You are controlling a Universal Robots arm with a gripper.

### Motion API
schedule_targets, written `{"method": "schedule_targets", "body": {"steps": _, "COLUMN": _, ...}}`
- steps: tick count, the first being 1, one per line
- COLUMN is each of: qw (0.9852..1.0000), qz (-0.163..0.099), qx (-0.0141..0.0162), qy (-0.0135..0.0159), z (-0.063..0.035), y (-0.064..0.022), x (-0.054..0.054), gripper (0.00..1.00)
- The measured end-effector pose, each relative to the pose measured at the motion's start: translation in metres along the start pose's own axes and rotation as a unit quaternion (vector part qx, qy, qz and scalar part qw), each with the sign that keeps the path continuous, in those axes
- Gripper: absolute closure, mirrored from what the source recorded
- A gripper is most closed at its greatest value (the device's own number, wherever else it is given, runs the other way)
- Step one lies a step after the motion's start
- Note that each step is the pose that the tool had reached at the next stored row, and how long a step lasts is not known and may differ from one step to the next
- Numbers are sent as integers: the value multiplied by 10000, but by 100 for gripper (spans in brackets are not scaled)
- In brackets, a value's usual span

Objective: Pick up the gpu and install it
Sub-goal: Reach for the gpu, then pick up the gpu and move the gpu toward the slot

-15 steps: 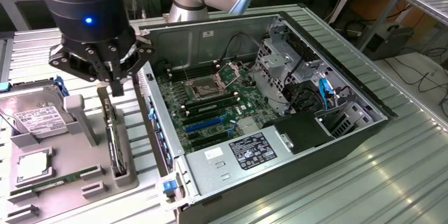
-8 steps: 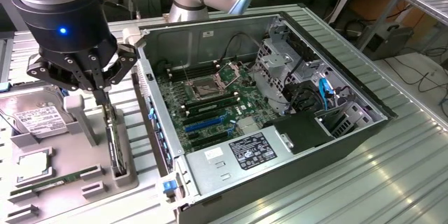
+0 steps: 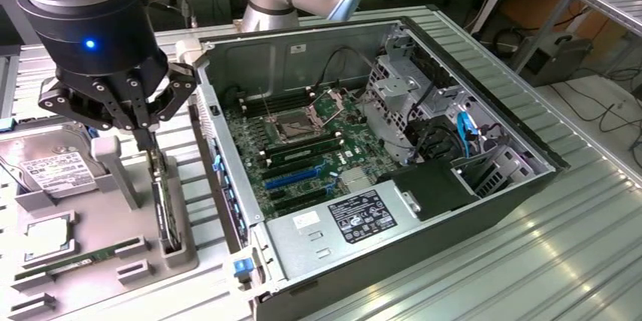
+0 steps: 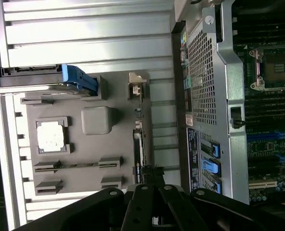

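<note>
While my end effector [image 3: 150,137] is shut on nothing above the gpu [image 3: 165,201], upright in its slot at the fixture tray's [image 3: 101,223] edge nearest the computer case [image 3: 301,46], a straight vertical lift seems least likely to bind.

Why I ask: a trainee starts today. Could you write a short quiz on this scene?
1. True or false: the pincer is shut on the graphics card.
2. The card stands on edge in: A) the gray holder, B) a cardboard box, C) a drawer.
3. Fill in: the hard drive lies at the exterior view's ____ of the computer case.
Key: 1 false; 2 A; 3 left.
</note>
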State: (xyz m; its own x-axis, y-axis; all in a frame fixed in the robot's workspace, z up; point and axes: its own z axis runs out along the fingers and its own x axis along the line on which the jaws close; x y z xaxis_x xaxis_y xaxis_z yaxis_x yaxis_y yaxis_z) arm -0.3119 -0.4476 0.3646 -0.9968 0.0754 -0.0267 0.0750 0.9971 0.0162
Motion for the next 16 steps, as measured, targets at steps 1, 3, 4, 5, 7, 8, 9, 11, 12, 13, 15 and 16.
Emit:
{"method": "schedule_targets", "body": {"steps": 1, "qw": 10000, "qz": 0, "qx": 0, "qy": 0, "z": 0, "y": 0, "x": 0, "gripper": 89}}
{"method": "schedule_targets", "body": {"steps": 3, "qw": 10000, "qz": 0, "qx": 0, "qy": 0, "z": 0, "y": 0, "x": 0, "gripper": 89}}
{"method": "schedule_targets", "body": {"steps": 4, "qw": 10000, "qz": 0, "qx": 0, "qy": 0, "z": 0, "y": 0, "x": 0, "gripper": 89}}
{"method": "schedule_targets", "body": {"steps": 5, "qw": 10000, "qz": 0, "qx": 1, "qy": 0, "z": 0, "y": 0, "x": 0, "gripper": 89}}
{"method": "schedule_targets", "body": {"steps": 7, "qw": 10000, "qz": 0, "qx": 7, "qy": -2, "z": 107, "y": -15, "x": 64, "gripper": 58}}
{"method": "schedule_targets", "body": {"steps": 8, "qw": 10000, "qz": 0, "qx": 7, "qy": -1, "z": 279, "y": -47, "x": 119, "gripper": 58}}
{"method": "schedule_targets", "body": {"steps": 9, "qw": 10000, "qz": 0, "qx": 7, "qy": -1, "z": 326, "y": -48, "x": 120, "gripper": 58}}
{"method": "schedule_targets", "body": {"steps": 11, "qw": 10000, "qz": 0, "qx": 7, "qy": -2, "z": 393, "y": -49, "x": 120, "gripper": 58}}
{"method": "schedule_targets", "body": {"steps": 12, "qw": 10000, "qz": 0, "qx": 7, "qy": -1, "z": 423, "y": -50, "x": 120, "gripper": 58}}
{"method": "schedule_targets", "body": {"steps": 13, "qw": 10000, "qz": 0, "qx": 7, "qy": -2, "z": 454, "y": -50, "x": 120, "gripper": 58}}
{"method": "schedule_targets", "body": {"steps": 15, "qw": 10000, "qz": 0, "qx": 8, "qy": -1, "z": 504, "y": -51, "x": 121, "gripper": 58}}
{"method": "schedule_targets", "body": {"steps": 16, "qw": 10000, "qz": 0, "qx": 8, "qy": -1, "z": 536, "y": -52, "x": 121, "gripper": 58}}
